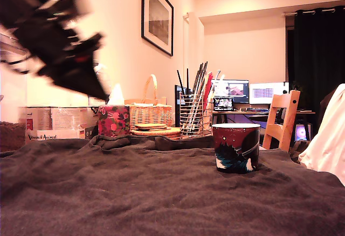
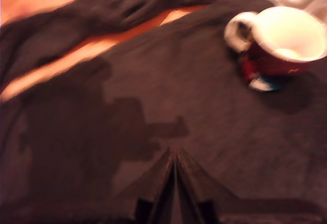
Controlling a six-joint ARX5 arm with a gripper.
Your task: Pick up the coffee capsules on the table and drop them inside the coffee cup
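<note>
The coffee cup (image 1: 236,147), dark maroon with a white rim and a blue-white picture, stands upright on the table's dark fuzzy cloth (image 1: 135,193), right of centre in the exterior view. In the wrist view the cup (image 2: 278,42) shows its white handle and pale inside; something pale lies at its bottom, too blurred to name. My gripper (image 1: 101,91) hangs high above the cloth at the exterior view's left, motion-blurred and well apart from the cup. Seen from the wrist, the gripper (image 2: 174,155) has its fingers pressed together, with nothing between them. No coffee capsules show on the cloth in either view.
Along the table's far edge stand cardboard boxes (image 1: 54,124), a red floral box (image 1: 113,120), a wicker basket (image 1: 151,113) and a wire utensil holder (image 1: 192,115). A wooden chair (image 1: 281,118) and a white cloth (image 1: 329,139) are at the exterior view's right.
</note>
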